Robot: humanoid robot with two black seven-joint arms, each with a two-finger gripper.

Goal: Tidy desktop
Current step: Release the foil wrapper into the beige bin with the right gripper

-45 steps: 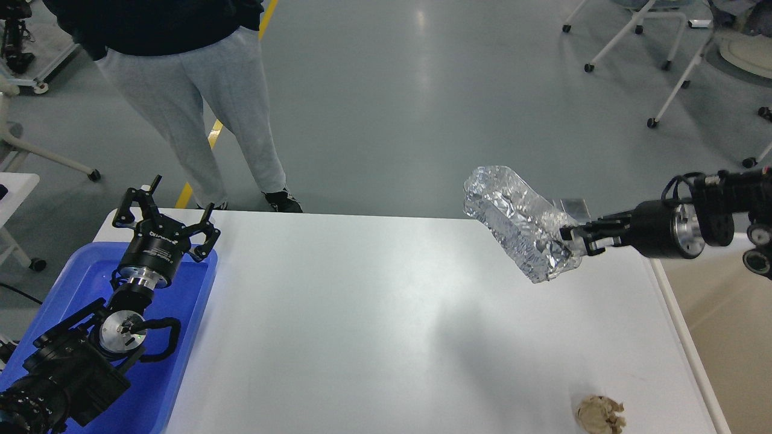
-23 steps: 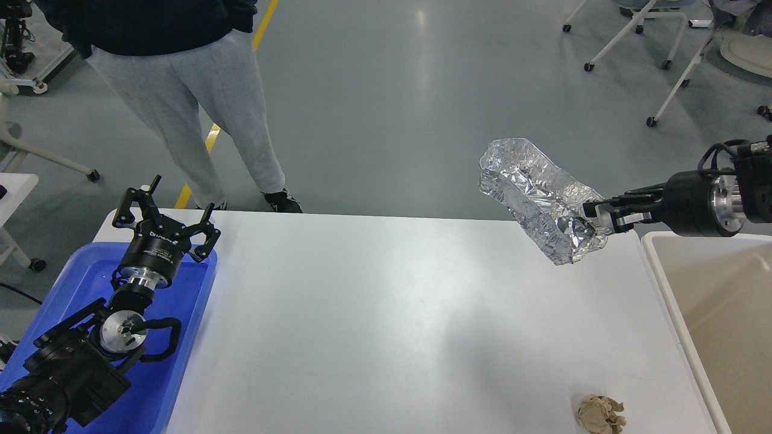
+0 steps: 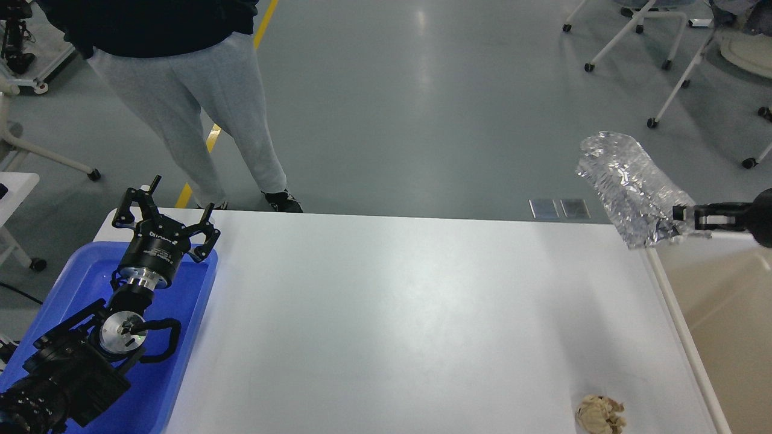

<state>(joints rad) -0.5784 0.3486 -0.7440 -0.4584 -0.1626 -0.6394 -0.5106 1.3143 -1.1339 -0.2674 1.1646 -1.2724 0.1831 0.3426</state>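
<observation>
Carrying a crumpled foil container (image 3: 627,190) toward the beige bin (image 3: 718,313) at the three o'clock edge of the head view, our right gripper (image 3: 680,218) is pinched onto the container's lower end, holding it tilted in the air, clear of the table, with its open mouth up toward twelve o'clock. The desktop (image 3: 386,313) fills the middle of the view, a broad white surface bare but for a small wad of brown paper (image 3: 600,415) lying near its five o'clock corner, close to the bin's rim. At eight o'clock our left gripper (image 3: 166,217) hangs idle above the far end of the blue tray (image 3: 181,337), its fingers spread apart and holding nothing. A bystander in grey trousers (image 3: 199,102) stands beyond the table's far edge at eleven o'clock, well away from both arms. We judge the step in hand to be disposal of the foil: the container sits just about over the bin's near rim but not yet squarely above its hollow. The next move, as we read it, calls for the right arm to carry a little further toward three o'clock so the whole container overhangs the bin, then to part the fingers and let it drop. The light foil may cling or catch on a finger, so a clean, wide opening would serve. After that, the paper wad appears to be the one item left to clear.
</observation>
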